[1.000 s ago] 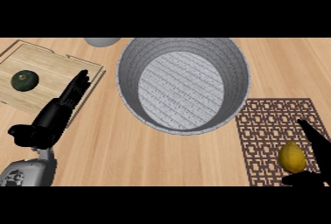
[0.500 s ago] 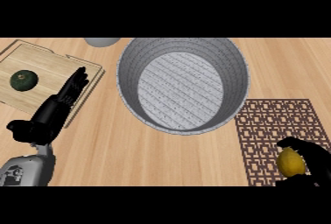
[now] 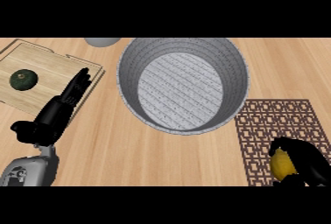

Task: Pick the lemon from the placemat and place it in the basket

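Head view — right hand [image 3: 310, 160] now curled round lemon [image 3: 282, 165], left hand [image 3: 57, 116] open, unmoved

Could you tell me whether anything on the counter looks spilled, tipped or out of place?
Nothing stands out. The basket sits upright and empty, the placemat lies flat, and the right hand curls round the lemon. The wooden board lies slanted, a dark green fruit on it.
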### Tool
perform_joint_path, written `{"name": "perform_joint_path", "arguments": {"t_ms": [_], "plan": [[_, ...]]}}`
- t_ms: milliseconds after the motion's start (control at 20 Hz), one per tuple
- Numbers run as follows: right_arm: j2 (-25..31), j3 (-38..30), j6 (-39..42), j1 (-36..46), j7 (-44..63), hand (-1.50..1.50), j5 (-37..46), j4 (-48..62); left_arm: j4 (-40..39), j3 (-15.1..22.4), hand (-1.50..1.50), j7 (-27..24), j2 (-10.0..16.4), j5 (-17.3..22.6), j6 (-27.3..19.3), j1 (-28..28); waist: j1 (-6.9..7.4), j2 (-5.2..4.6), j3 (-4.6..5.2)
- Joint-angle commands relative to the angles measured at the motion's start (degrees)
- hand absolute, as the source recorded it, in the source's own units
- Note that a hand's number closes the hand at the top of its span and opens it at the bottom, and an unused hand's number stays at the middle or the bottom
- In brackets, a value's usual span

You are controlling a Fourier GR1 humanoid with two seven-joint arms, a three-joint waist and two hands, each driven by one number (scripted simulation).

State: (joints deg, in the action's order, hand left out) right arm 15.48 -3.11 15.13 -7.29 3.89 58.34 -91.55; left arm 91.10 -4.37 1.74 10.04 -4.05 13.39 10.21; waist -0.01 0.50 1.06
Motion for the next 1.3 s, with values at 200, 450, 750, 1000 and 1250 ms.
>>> {"name": "perform_joint_path", "arguments": {"t_ms": [200, 450, 750, 1000, 1250], "plan": [[-4.7, 34.1, 3.8, 3.9, -11.4, 1.5, 12.5, -7.9, -1.4, 1.3, 0.0, -0.4, -0.2, 0.0, 1.2, 1.6, 4.17, -0.44, -0.83], [-13.5, 49.8, 1.0, -1.1, -5.2, 1.5, 19.5, -9.6, 1.8, 1.8, 0.0, -0.5, -0.9, -1.2, -0.2, -2.1, 0.7, -0.18, -1.04], [-15.4, 54.4, -1.5, -11.1, -6.5, 1.5, 7.2, -16.9, -0.5, 0.1, 0.0, -0.2, -0.7, -0.8, -1.0, 0.6, -0.42, -0.41, -1.09], [-15.5, 55.7, -4.0, -13.5, -8.2, 1.5, -5.5, -27.9, 0.5, 0.4, 0.0, -0.4, -0.4, -0.4, 0.1, -1.1, -0.8, -0.13, -1.08], [-15.5, 55.3, -5.0, -13.2, -4.2, 1.5, -10.2, -33.7, -1.0, -1.6, 0.0, 0.0, 0.6, 0.5, 0.1, 0.2, -1.57, 0.03, -0.96]]}}
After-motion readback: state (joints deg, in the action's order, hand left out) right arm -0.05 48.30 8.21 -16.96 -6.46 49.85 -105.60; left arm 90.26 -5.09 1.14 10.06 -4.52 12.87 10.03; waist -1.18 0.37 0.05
